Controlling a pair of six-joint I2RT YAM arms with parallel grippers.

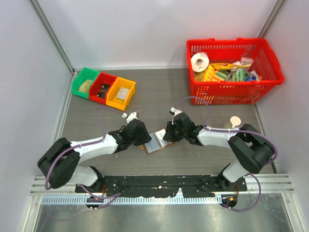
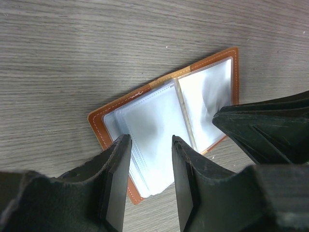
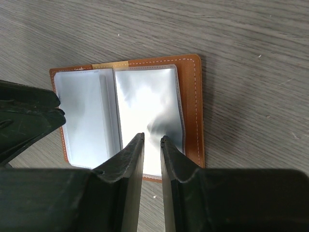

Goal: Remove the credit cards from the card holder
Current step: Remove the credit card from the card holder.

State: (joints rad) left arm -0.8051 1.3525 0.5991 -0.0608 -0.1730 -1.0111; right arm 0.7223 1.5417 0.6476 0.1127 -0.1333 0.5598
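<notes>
I had the card holder [image 1: 157, 141] lying open on the surface, spine pointing away, equally near the left gripper [image 2: 150, 145], jaws wide, and the right gripper [image 3: 152, 140], jaws narrow, both empty.

Lab robot cell: white panel walls [image 1: 145, 29], aluminium rail [image 1: 282, 182].

We count one left gripper [image 2: 149, 140] and one right gripper [image 3: 152, 137], one card holder [image 3: 140, 96], one table [image 1: 179, 95], three small bins: green bin [image 1: 90, 72], red bin [image 1: 107, 76], yellow bin [image 1: 126, 81], and one red basket [image 1: 231, 94].
</notes>
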